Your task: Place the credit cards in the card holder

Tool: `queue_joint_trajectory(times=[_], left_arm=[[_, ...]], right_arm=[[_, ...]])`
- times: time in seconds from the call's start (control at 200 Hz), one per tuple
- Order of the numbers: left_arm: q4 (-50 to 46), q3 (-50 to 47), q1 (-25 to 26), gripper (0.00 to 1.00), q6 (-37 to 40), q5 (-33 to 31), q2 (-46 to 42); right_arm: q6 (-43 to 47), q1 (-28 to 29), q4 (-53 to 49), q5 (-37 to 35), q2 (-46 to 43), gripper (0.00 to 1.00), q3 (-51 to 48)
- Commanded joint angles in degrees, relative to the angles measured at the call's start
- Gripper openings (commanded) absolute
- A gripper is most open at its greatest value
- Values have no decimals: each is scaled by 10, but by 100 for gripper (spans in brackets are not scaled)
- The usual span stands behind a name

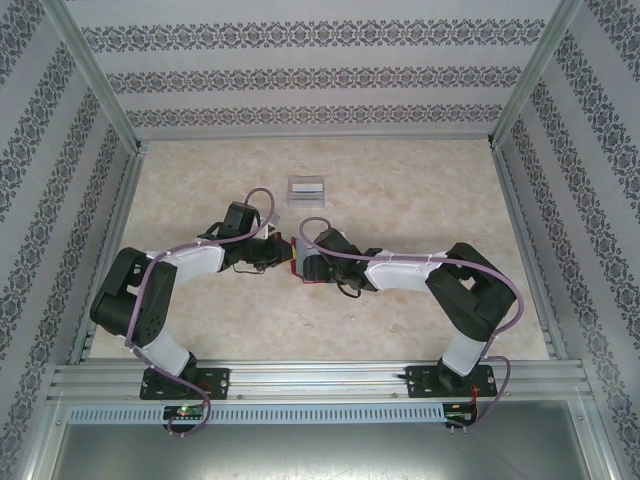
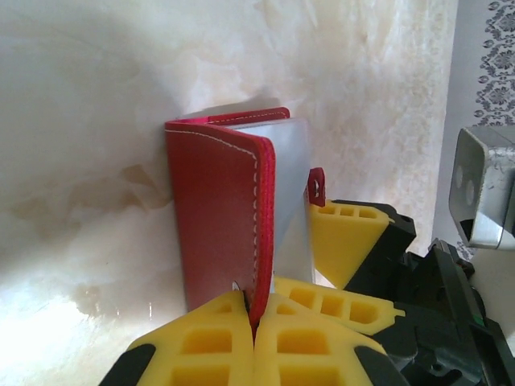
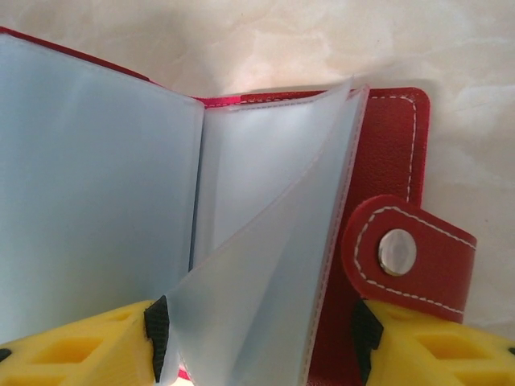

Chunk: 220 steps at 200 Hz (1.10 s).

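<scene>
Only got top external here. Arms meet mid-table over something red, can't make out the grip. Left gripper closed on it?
Observer: Yes. In the left wrist view the left gripper is shut on the bottom edge of the red wallet cover.
Operator: Wallet open or closed?
Observer: Open. The right wrist view has its clear sleeves fanned out and the snap tab undone.
Operator: Right gripper?
Observer: The right gripper has its fingers apart, with sleeves and the tab-side cover between them. Can't tell if it's clamping.
</scene>
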State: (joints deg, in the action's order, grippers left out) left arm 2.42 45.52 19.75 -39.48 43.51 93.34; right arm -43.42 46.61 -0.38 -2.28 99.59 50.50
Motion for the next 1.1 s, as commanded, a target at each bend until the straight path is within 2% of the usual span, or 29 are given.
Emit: queue_joint_trajectory(times=[0.0, 0.155, 0.275, 0.385, 0.575, 0.864, 1.094], left_arm=[[22, 0, -5, 0, -3, 28, 14], [11, 5, -6, 0, -5, 26, 17], [-9, 7, -6, 0, 9, 13, 15], [-11, 7, -6, 0, 12, 17, 19], [22, -4, -5, 0, -7, 29, 21], [46, -2, -5, 0, -30, 50, 34], [61, -7, -6, 0, -35, 56, 36]], right_arm=[[-9, -1, -12, -6, -12, 70, -1], [0, -9, -34, -22, -89, 78, -19], [8, -18, -38, -26, -150, 78, -51], [7, -23, -30, -3, -169, 78, -58], [-1, 16, -29, -10, -121, 81, -2], [-14, 23, 7, 24, -45, 78, 6], [-33, 24, 13, 16, -30, 77, 1]])
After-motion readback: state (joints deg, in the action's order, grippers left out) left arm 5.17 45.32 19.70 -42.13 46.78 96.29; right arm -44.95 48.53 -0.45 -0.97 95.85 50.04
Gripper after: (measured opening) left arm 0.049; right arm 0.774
